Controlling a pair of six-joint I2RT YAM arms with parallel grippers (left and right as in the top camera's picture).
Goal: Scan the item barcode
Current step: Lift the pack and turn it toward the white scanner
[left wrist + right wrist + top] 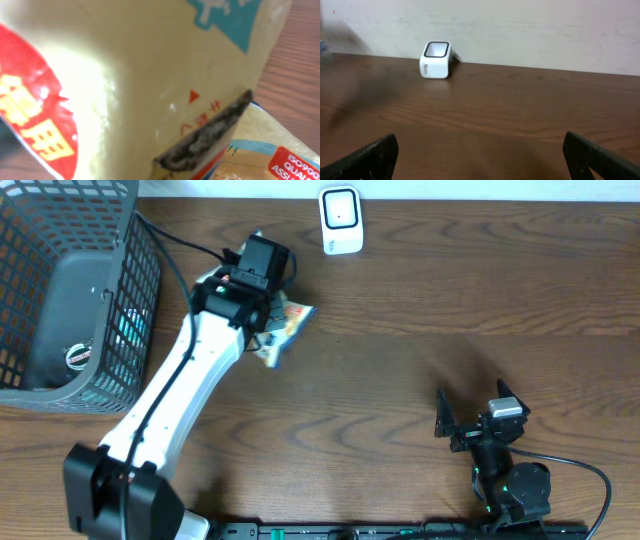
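Gripping a snack bag (292,320), the left tool (268,318) is at 11 o'clock, near the white scanner (341,218) at 12. The right tool (476,412) at 4 o'clock is open.

A dark wooden table (450,310) fills the overhead frame. A grey mesh basket (135,280) sits on it at upper left, running past the picture's edge. A small white barcode scanner (341,220) stands at top centre, beside the table's far edge. Left of centre is a colourful snack packet (293,318); whether it rests on the wood cannot be told.
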